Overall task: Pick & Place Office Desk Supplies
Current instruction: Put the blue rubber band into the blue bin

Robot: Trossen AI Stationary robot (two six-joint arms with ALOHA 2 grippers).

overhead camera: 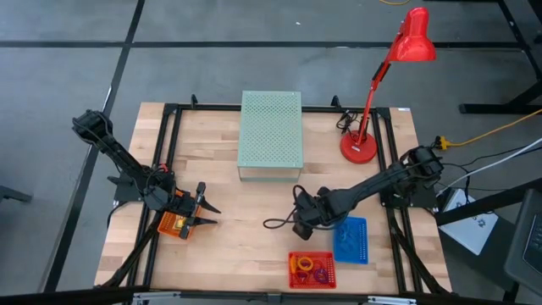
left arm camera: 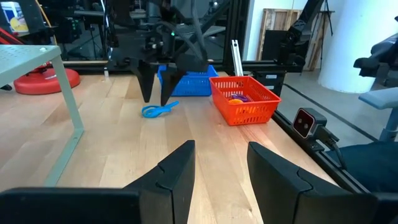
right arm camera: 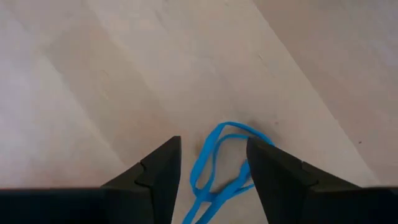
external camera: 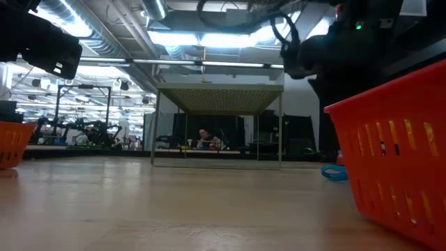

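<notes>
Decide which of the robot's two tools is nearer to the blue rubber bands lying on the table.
The right. The right tool hangs directly over the blue rubber bands, open, its fingers on either side of them. The left tool waits far across the table by an orange basket.

Right gripper points down, fingers apart; left gripper likewise parted.

red desk lamp, green perforated box

Two dark, slender jointed arms

The left arm at centre left and the right arm at centre right are matte black, with black cables looped along them; each hand has two wedge-shaped black fingers.
</notes>
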